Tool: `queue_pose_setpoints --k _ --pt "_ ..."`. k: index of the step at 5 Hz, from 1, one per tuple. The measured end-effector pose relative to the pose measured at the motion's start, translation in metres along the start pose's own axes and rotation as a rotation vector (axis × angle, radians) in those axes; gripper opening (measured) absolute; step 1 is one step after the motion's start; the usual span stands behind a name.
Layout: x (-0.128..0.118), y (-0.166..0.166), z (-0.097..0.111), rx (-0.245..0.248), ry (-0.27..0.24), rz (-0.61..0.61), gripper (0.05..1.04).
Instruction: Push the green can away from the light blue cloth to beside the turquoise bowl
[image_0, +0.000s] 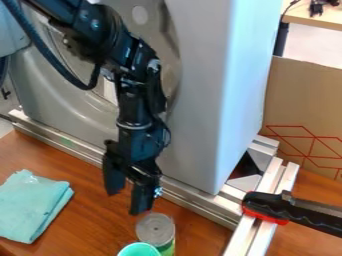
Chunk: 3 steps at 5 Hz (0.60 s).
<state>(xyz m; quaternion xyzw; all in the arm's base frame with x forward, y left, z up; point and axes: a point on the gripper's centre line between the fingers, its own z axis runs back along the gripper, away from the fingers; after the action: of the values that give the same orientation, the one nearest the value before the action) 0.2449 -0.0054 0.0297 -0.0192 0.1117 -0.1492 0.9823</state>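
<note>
Nearest, at the bottom of the view, a turquoise cup (139, 250) sits on the wooden counter (87, 215), its round mouth facing up; the inside that shows is plain turquoise, and its bottom is cut off from sight. Just behind it, toward the right, stands an upright can (155, 229) with a flat grey top and a strip of green on its side; what is in it cannot be told. The two overlap in the view, so whether they touch is unclear.

The gripper (127, 201) hangs just beyond the can, pointing down, its fingers parted by a clear gap with nothing between them. One finger is close to the can's top, toward its far left side.

On the counter's left part lies a folded light-teal cloth (31, 206), well apart from the can. At right, a black and red clamp (265, 206) rests across metal rails (257, 227). Another rail (190, 199) runs along the counter's far side, with a large grey panelled housing (200, 90) standing over it. Farther back are a cardboard sheet (307, 97) with red lines and a pale tabletop (320, 19).
</note>
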Motion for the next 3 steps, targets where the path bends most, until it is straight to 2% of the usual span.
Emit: queue_pose_setpoints --k 1,2,3 --pt "-0.011 0.021 0.024 0.054 -0.052 0.132 1.001" --pt "-0.029 0.044 0.037 0.064 -0.088 0.246 1.001" --pt "-0.048 0.055 0.043 0.105 -0.051 0.287 1.001"
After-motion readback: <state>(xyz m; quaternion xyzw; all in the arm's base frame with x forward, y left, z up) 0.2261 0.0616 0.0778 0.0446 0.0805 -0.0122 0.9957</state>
